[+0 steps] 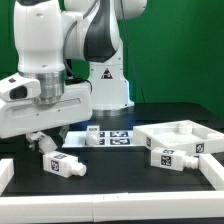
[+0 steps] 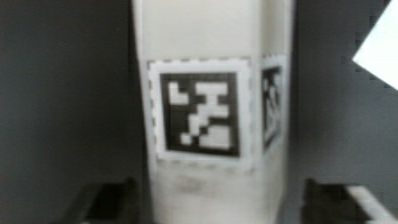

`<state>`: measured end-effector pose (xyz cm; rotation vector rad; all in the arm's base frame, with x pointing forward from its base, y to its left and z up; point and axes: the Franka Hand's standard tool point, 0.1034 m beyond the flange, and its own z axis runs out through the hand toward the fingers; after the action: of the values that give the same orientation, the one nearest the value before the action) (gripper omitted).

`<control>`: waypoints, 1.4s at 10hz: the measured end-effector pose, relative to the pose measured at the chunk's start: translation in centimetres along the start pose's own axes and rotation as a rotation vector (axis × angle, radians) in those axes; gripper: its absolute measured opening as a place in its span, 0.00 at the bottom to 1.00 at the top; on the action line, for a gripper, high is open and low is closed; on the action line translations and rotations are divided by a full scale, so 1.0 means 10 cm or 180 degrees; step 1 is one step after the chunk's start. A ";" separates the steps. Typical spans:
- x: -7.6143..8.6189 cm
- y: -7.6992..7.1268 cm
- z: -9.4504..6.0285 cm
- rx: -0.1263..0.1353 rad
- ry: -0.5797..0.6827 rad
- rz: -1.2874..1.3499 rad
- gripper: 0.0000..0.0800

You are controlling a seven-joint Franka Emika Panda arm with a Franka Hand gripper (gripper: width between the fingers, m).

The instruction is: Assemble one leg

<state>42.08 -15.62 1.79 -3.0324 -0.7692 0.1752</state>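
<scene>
Fingers (image 2: 111, 200) of the two-finger gripper (image 1: 43, 143) stand spread, one on each side of a small white stubby plastic leg (image 2: 205, 110) with a black-and-white tag. Only their dark, blurred tips show, and contact cannot be confirmed. Black table (image 1: 120, 185) lies open between that leg and the large white raised-rim tray panel (image 1: 190, 128), which the frame edge cuts off. Flat white marker board (image 1: 112, 136) lies near the panel's far corner. The leg lies well apart from the panel, to the exterior view's left of it. A like peg (image 1: 163, 155) touches the panel's near rim.
</scene>
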 end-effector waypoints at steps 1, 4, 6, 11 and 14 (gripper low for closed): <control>0.00 0.00 0.00 0.0000 -0.0001 -0.0001 0.61; 0.31 -0.18 -0.25 0.0025 -0.0030 0.0060 0.80; 0.81 -0.42 -0.55 0.0037 -0.0090 -0.0177 0.81; 1.31 -0.78 -0.56 -0.0025 -0.0003 -0.0351 0.81; 1.62 -1.26 -0.48 -0.0338 0.0241 -0.0654 0.81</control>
<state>50.77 3.31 5.32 -3.0080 -1.1087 0.0175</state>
